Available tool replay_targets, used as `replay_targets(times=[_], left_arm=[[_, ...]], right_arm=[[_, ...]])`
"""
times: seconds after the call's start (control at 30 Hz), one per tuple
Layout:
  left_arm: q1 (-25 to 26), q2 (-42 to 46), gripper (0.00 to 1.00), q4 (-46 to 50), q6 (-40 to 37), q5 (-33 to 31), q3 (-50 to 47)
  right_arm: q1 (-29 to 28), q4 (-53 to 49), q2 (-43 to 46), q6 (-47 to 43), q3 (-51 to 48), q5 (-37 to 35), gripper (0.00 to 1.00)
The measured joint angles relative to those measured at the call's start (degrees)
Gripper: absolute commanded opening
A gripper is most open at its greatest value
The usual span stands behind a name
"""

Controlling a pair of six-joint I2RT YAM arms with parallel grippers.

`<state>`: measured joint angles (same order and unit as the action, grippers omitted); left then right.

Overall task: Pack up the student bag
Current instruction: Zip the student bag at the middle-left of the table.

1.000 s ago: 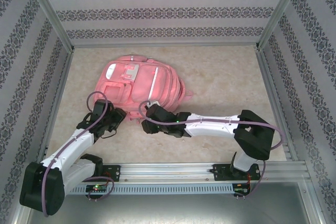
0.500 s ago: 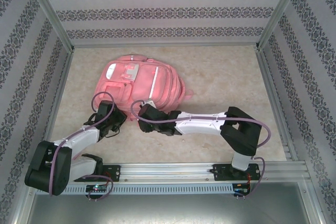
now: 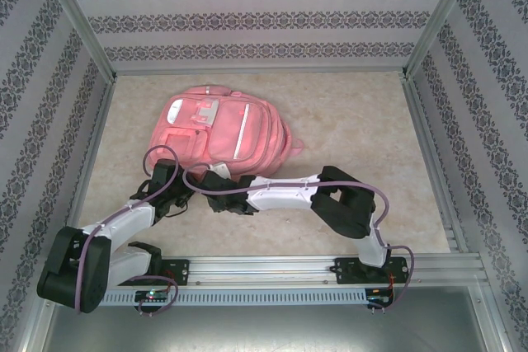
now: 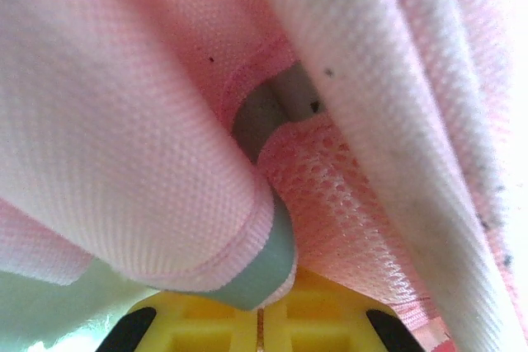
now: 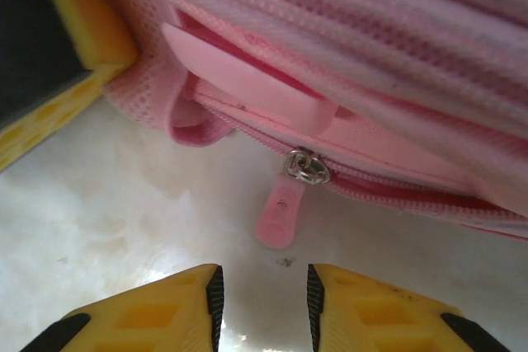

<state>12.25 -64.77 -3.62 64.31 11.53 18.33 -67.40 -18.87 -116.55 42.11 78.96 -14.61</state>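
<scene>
1. The beige marbled table top [image 3: 355,121] carries the student bag [image 3: 219,125], a large soft pink fabric backpack with white-trimmed front pockets. The bag lies flat with its front face up, on the far left part of the surface. Its lower edge faces the arm bases.

2. The white, black-jointed left arm [image 3: 115,228] reaches from the near left up to the bag's near left corner. The right arm [image 3: 289,191], of the same build, lies bent across the surface on the near side of the bag. Its wrist is at the bag's near edge, close beside the left wrist.

3. The left gripper [image 4: 260,319] has its two yellow fingers pressed together, tips against the bag's folds. A fold of pink fabric edged with grey-green piping [image 4: 268,261] rests on the fingertips, with pink mesh [image 4: 330,195] just beside it. Whether any fabric is pinched between the fingers cannot be told.

4. The right gripper [image 5: 262,286] has its yellow fingers apart with nothing between them. It sits low over the table, just short of the bag's zipped edge.

5. The pink zip-pull tab [image 5: 276,216] hangs from the bag's zip onto the table, directly ahead of the gap between the right fingers and apart from them.

6. The silver metal slider [image 5: 307,166] sits on the bag's zip line, at the top of the tab.
</scene>
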Motion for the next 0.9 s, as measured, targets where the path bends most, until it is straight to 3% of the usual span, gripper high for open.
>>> replay_targets(times=[0.53, 0.8, 0.9], left_arm=[[0.00, 1.86, 0.08, 0.15, 0.00, 0.04, -0.87], [0.00, 1.86, 0.08, 0.15, 0.00, 0.04, -0.87], [0.00, 1.86, 0.08, 0.15, 0.00, 0.04, -0.87]], right_arm=[[-1.14, -7.19, -7.80, 1.07, 9.75, -4.72, 0.46], [-1.11, -11.30, -9.62, 1.44, 12.20, -7.80, 0.30], [-1.11, -13.31, -9.88, 1.49, 12.98, -9.18, 0.28]])
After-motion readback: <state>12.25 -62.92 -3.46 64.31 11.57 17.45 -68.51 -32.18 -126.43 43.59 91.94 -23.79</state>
